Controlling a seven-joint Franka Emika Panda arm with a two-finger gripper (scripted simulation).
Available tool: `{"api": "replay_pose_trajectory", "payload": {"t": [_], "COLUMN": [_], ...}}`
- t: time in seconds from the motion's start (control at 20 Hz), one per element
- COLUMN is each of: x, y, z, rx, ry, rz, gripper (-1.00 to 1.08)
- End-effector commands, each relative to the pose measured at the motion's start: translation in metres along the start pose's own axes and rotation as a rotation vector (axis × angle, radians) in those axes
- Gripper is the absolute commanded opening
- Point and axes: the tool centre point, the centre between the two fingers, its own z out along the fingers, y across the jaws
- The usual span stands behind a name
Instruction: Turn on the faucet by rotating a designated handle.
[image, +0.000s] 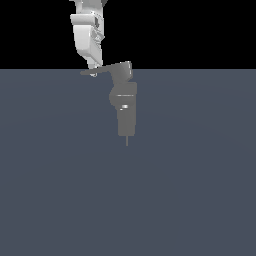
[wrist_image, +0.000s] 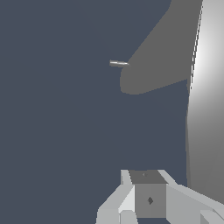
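Closest to the wrist camera is the robot gripper (wrist_image: 148, 199), a pale grey and white blocky form at the edge of that picture, and just beside it rises a broad bright grey surface, which I think is part of the faucet (image: 124, 102), but I cannot be sure. From these two pictures I cannot tell whether the fingers are released or clenched.

By size, the blue-grey desk (image: 200, 190) comes first. It fills the lower part of the exterior view, under a black background.

Next is the white arm, which comes down from the top of the exterior view, and its gripper (image: 93, 70) ends at the outer end of the handle (image: 97, 71). They seem to touch there, but the contact is too small to be certain.

After this comes the faucet, a matte grey stacked body near the middle of the exterior view, with a rounded bulge at mid height.

The handle is a thin flat lever. It projects from the top block of the faucet toward the exterior view's left, about level.

Smallest is the thin pin (image: 127, 140) at the lower tip of the faucet.
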Motion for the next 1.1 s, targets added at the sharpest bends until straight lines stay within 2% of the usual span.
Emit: {"api": "replay_pose_trajectory", "payload": {"t": [0.0, 0.4, 1.05], "x": [-0.002, -0.003, -0.005], "y": [-0.003, -0.005, 0.026], "z": [0.004, 0.007, 0.007], "rx": [-0.001, -0.002, -0.002], "ry": [0.003, 0.005, 0.005], "rz": [0.019, 0.027, 0.027], "gripper": [-1.00, -1.00, -1.00]}}
